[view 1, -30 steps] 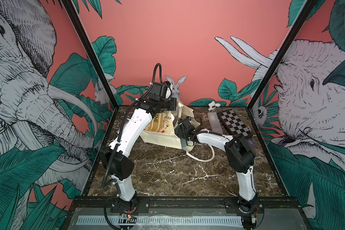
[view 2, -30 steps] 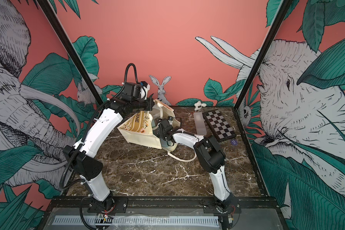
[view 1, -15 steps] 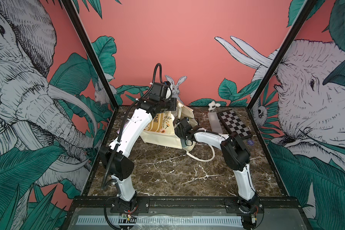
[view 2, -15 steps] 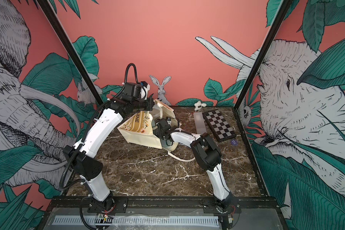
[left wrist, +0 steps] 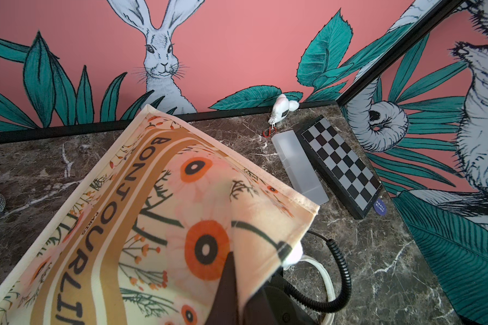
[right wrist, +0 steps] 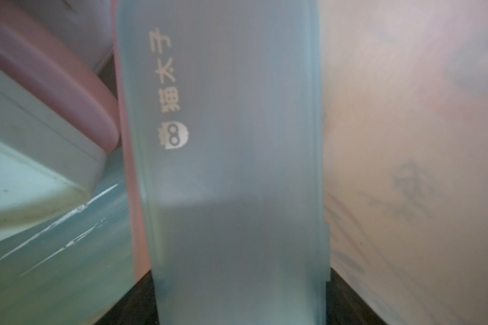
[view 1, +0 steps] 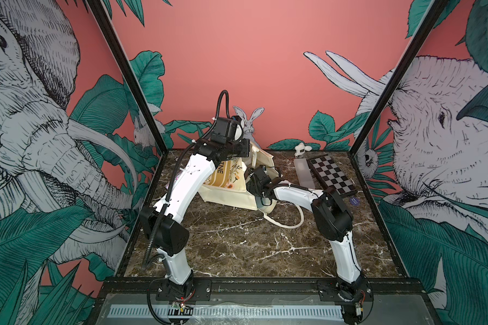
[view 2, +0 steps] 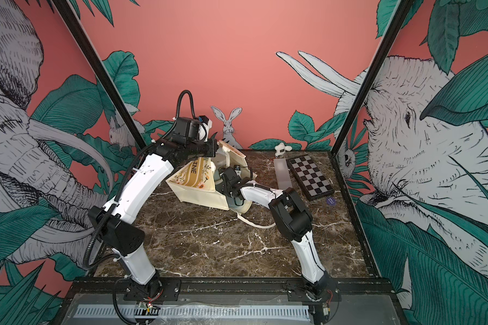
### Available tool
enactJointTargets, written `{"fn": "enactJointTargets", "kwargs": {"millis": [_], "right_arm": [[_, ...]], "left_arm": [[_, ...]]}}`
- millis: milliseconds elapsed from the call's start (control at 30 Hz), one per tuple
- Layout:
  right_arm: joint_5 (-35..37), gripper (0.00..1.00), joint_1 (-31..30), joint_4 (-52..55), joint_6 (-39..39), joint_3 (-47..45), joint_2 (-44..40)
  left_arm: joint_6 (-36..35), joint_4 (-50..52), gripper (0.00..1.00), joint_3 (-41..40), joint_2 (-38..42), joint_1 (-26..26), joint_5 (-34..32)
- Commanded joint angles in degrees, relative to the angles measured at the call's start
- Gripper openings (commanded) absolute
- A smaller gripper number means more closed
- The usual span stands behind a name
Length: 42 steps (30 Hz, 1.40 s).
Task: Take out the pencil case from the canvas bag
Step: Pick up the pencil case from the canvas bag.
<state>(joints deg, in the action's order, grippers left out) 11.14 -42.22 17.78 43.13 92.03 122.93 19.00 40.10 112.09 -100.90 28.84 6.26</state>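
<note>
In both top views the canvas bag [view 1: 228,197] lies on its side toward the far edge of the desk [view 1: 237,247], its mouth turned to the right edge. The left end effector [view 1: 248,150] sits above the mouth, closed on the bag's upper rim and holding it lifted. The right end effector [view 1: 251,183] is pushed into the opening, its tips hidden by canvas. One loop handle [view 1: 290,222] trails loose on the desk in front of the bag. Near the far right corner a frosted box [view 1: 303,173] lies just beside a chessboard [view 1: 331,174]. Nothing shows outside the mouth, so I judge the opening and the reach done and the removal not.

In the left wrist view the bag's printed face drapes over a dark finger [left wrist: 227,275], which pinches the fabric.

The right wrist view looks inside the bag. The pencil case [right wrist: 231,140], a pale blue translucent slab with white characters and a small owl-like mark, fills the middle. It runs straight ahead between the dark fingers [right wrist: 347,298] of the right end effector. A pink-and-white container [right wrist: 54,112] lies beside it, with the canvas wall on its other side. The case sits right in the gap, but I cannot tell whether the jaws press it or stand off. What remains is to grip it, draw it through the mouth and set it on the desk.
</note>
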Motion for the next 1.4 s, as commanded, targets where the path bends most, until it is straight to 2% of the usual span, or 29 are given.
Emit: {"fn": "enactJointTargets", "kwargs": {"millis": [0, 367, 633, 733, 967, 1167, 1300, 1367], "right_arm": [[0.82, 0.76, 0.63, 1.86, -1.32, -2.59, -1.86], [-6.14, 0.73, 3.53, 0.21, -11.28, -11.87, -13.74], [-11.45, 0.72, 4.25, 1.31, -17.91, -14.67, -18.52], [-14.55, 0.72, 4.25, 1.37, -19.26, -15.33, -20.20], [-17.20, 0.72, 4.25, 3.06, -20.26, -18.60, -24.26], [-16.25, 0.72, 4.25, 4.11, -21.98, -22.58, -28.50], [-17.19, 0.72, 4.25, 4.15, -24.32, -25.14, -30.71], [-17.84, 0.73, 4.26, 3.66, -25.60, -26.66, -34.62]], "left_arm": [[0.17, -6.13, 0.00, 0.71, 7.21, 0.58, 0.35], [-5.61, -4.72, 0.00, -0.92, 8.27, 0.44, -1.67], [-12.11, -4.94, 0.00, -1.14, 7.44, 0.42, 1.73], [-14.67, -3.91, 0.00, 0.15, 6.69, 0.43, 0.86], [-17.53, -1.86, 0.00, 4.51, 3.55, 0.43, -6.08], [-16.72, 0.58, 0.00, 10.58, -0.33, 0.25, -15.31], [-16.53, 1.46, 0.00, 13.00, -1.97, 0.21, -18.83], [-16.62, 2.34, 0.00, 14.02, -2.57, 0.09, -20.16]]}}
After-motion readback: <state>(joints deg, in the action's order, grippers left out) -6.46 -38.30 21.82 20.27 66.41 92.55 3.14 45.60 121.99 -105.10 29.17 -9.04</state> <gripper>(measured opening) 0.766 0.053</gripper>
